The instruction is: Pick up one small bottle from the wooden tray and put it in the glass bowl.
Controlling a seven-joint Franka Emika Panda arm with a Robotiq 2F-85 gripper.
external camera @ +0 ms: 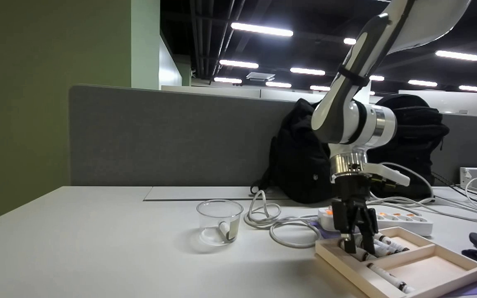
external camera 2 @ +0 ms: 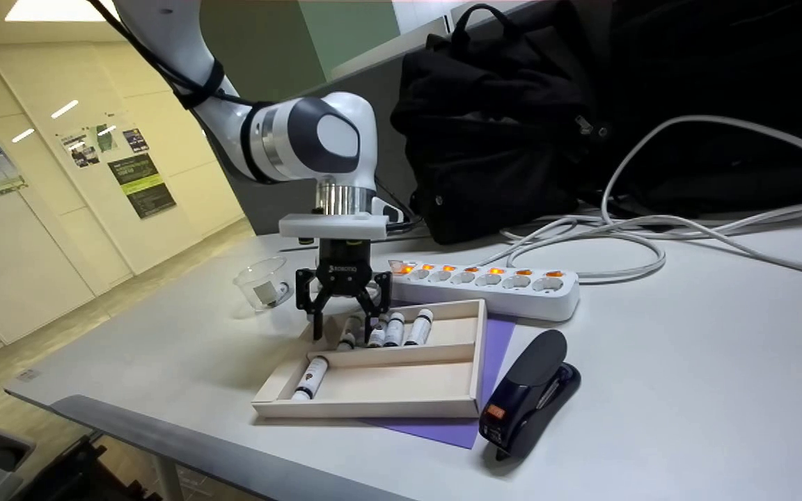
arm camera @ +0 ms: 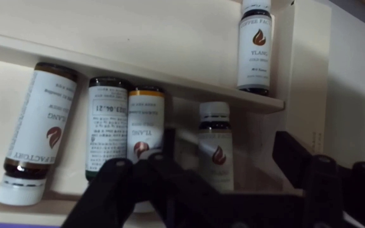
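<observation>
Low over the wooden tray (external camera 2: 366, 409), pointing straight down: the black claw (external camera 2: 342, 337). With fingers (arm camera: 291, 156) spread far apart and hold of nothing. In the wrist view, right between the fingers, one small bottle (arm camera: 215, 152), lying down in the tray. Close to one finger, with a big gap over to the other. Too blurry on the close side to tell about touching.

In the same part of the tray, three more bottles (arm camera: 41, 117), all lying down. Two right up against each other, then one a bit slanted, just beside. In the next part, one more bottle (arm camera: 254, 57), near the end wall. All slim, round and whitish.

In both exterior views, well apart from the tray: the clear glass bowl (external camera: 210, 219), upright on the white table (external camera: 110, 248). Inside, a little bottle (external camera: 225, 229), lying or leaning, hard to tell which.

In an exterior view, between bowl and tray, loops of pale cable (external camera: 296, 246). Just behind the tray, a long white power strip (external camera 2: 488, 289), glowing orange on top. Under the tray, a purple sheet (external camera 2: 443, 431), sticking out at the edges. Just beside the sheet, a dark stapler (external camera 2: 530, 396). Farther back, two black backpacks (external camera: 300, 161) in front of a gray panel (external camera: 180, 136).
</observation>
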